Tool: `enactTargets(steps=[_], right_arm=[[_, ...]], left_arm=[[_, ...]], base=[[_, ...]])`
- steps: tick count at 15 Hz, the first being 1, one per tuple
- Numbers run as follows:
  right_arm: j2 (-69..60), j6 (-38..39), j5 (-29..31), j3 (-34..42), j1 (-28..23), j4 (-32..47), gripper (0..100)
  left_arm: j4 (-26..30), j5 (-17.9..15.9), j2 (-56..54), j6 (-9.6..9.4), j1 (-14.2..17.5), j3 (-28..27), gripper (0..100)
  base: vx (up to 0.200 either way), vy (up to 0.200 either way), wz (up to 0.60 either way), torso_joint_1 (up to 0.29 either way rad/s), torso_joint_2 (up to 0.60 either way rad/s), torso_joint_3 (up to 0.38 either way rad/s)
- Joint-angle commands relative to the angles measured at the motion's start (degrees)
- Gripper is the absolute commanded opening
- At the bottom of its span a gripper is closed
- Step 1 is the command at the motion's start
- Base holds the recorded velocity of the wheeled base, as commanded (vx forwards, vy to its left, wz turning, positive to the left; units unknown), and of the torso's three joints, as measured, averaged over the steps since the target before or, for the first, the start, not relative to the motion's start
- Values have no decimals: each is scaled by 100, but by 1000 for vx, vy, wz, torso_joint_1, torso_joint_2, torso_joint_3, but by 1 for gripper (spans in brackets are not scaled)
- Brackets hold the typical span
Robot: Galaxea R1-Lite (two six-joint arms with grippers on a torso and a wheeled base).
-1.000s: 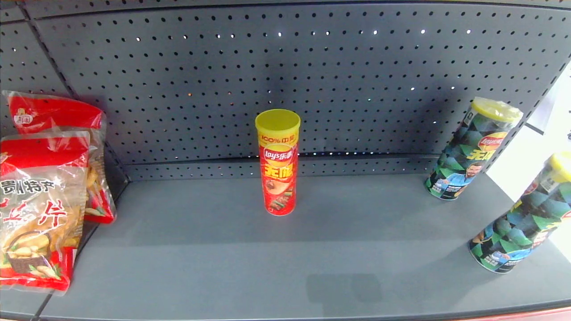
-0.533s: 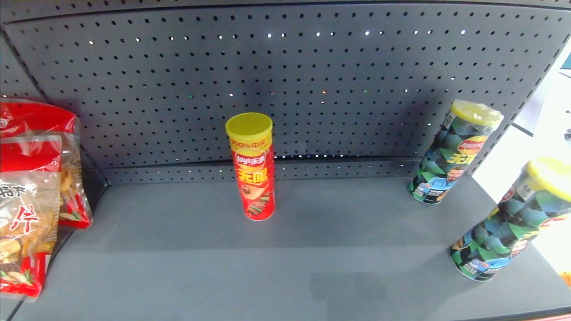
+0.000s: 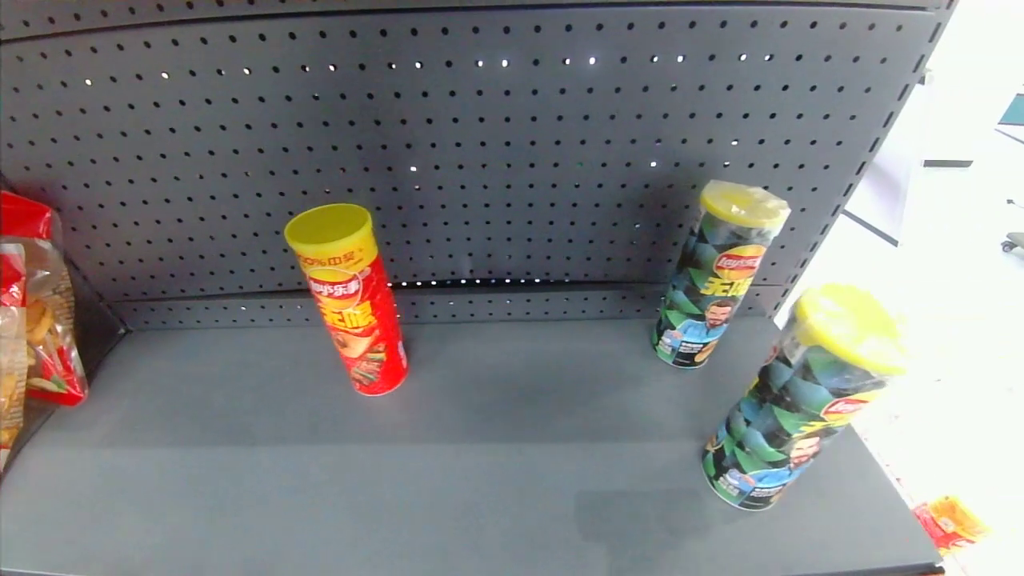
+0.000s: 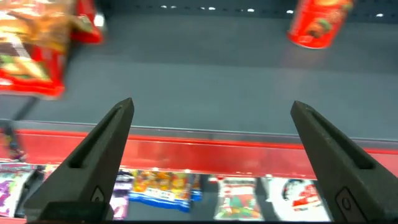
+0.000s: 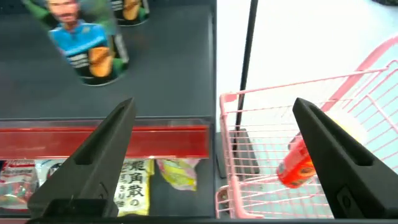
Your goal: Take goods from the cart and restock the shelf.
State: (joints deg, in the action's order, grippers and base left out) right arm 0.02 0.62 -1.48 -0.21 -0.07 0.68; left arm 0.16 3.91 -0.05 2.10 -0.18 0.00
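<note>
On the grey shelf (image 3: 496, 448) a red can with a yellow lid (image 3: 346, 300) stands near the back panel. Two dark green cans stand at the right, one at the back (image 3: 716, 276) and one nearer the front (image 3: 792, 400). My left gripper (image 4: 211, 104) hangs open and empty before the shelf's red front edge (image 4: 205, 152), the red can's base (image 4: 317, 25) beyond it. My right gripper (image 5: 213, 102) is open and empty too, level with the shelf's right end. A green can (image 5: 84, 43) is on one side, and the pink wire cart (image 5: 311, 155) holding an orange-red can (image 5: 295, 165) on the other.
Red snack bags (image 3: 32, 320) lean at the shelf's left end. A perforated panel (image 3: 480, 160) closes the back. Packets (image 5: 134, 186) lie on the lower shelf under the red edge. The orange-red can (image 3: 948, 520) lies in the pink cart past the right end.
The head camera has swung to the right, so the whole picture has shifted left. The cans and bags stand where they were.
</note>
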Motion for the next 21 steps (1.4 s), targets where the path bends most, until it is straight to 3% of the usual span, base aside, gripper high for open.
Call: enactTargets(steps=[1, 17, 21], right_arm=[[6, -1, -2, 3, -1, 2, 100], [6, -1, -2, 3, -1, 2, 100], [6, -1, -2, 3, 7, 2, 100]], left_arm=[[2, 4, 5, 1, 1, 0, 100], [2, 4, 5, 1, 1, 0, 100], [2, 4, 5, 1, 1, 0, 100]], base=[[0, -200, 0, 2, 2, 2], [0, -200, 0, 2, 1, 2], [0, 0, 0, 0, 0, 0]])
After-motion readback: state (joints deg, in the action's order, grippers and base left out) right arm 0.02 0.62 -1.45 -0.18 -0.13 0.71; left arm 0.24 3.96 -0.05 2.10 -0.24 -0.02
